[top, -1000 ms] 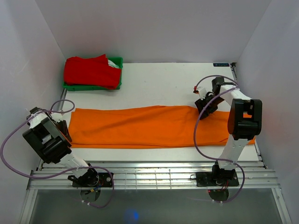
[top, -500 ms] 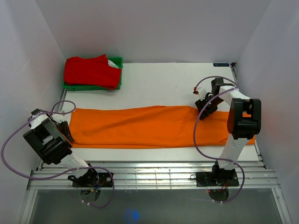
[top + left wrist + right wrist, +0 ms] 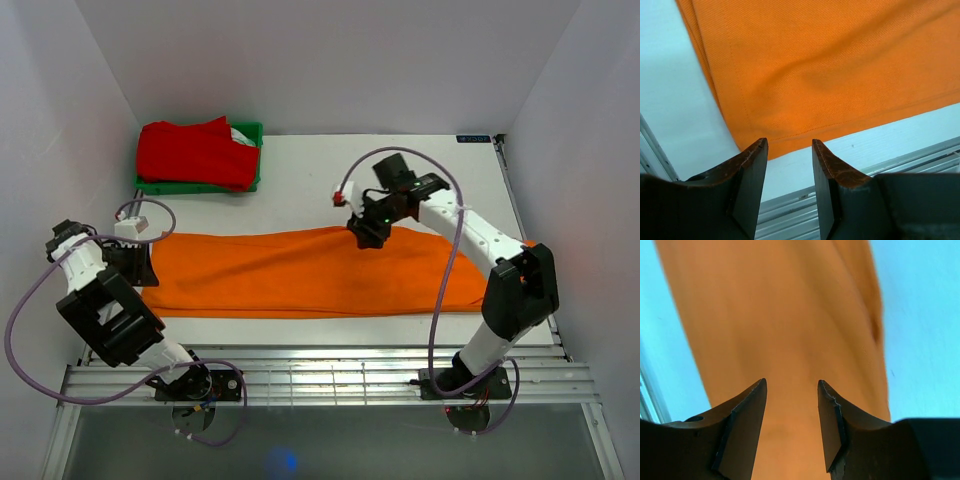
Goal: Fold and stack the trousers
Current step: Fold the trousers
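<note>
Now lying flat as one long strip just nearer than the green bin (image 3: 256, 140): the trousers (image 3: 290, 272), long axis sideways, starting in front of the bin and stretching well off to its right. Hovering at the bin-side end: left gripper (image 3: 789, 142), jaws apart, empty. Hanging over the strip's far edge near mid-length: right gripper (image 3: 791, 382), likewise parted, gripping nothing. Probably calls for an end-to-end fold.
</note>
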You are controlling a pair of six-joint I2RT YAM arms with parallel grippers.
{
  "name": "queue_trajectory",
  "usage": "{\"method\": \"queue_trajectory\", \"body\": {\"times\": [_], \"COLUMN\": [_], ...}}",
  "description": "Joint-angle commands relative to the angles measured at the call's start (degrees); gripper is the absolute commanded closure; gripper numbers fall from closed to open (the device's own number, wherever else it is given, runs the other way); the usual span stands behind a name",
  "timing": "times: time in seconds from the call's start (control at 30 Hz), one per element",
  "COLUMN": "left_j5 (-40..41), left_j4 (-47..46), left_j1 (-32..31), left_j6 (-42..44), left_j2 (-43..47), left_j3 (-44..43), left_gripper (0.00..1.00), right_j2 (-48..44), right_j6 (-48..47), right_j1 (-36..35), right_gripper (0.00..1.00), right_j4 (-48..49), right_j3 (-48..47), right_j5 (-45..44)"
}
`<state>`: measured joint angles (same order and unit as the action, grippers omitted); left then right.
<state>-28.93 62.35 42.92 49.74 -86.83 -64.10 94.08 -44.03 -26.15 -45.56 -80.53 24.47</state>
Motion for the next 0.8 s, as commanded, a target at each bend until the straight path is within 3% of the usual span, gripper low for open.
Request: {"method": "queue_trajectory", "body": {"times": [0.0,0.23,0.4,0.6,0.7,0.77], "left_j5": [-5.2,-2.2,-1.3,-5.7,-7.5,-8.6], "left_j4": [-1.5,-10.3,-16.5,-17.8,-14.5,-8.6], "left_j1": [-0.1,-9.1,-13.6,-17.5,-17.9,-17.9], "left_j6": [4.8,-4.2,-11.3,-16.9,-15.6,-9.2], "left_j2": [-1.1,-7.2,-12.5,-18.2,-18.8,-18.5], "left_j3": [-1.0,-1.1,-0.4,-5.5,-9.9,-14.7], "left_gripper": [0.49,0.50,0.53,0.55,0.54,0.51], "right_j2": [4.0,19.5,21.8,22.7,20.1,17.5], "right_j6": [3.7,7.6,7.0,3.8,2.2,2.5], "right_j1": [-9.2,-11.3,-8.5,-1.6,-1.7,-2.6], "right_gripper": [0.49,0.54,0.56,0.57,0.57,0.57], "right_j4": [0.5,4.3,8.3,8.7,7.9,5.8], "right_j3": [-1.2,-7.5,-4.1,-2.7,-2.4,-3.6], "right_j5": [-1.0,-6.4,-11.9,-13.4,-10.9,-8.0]}}
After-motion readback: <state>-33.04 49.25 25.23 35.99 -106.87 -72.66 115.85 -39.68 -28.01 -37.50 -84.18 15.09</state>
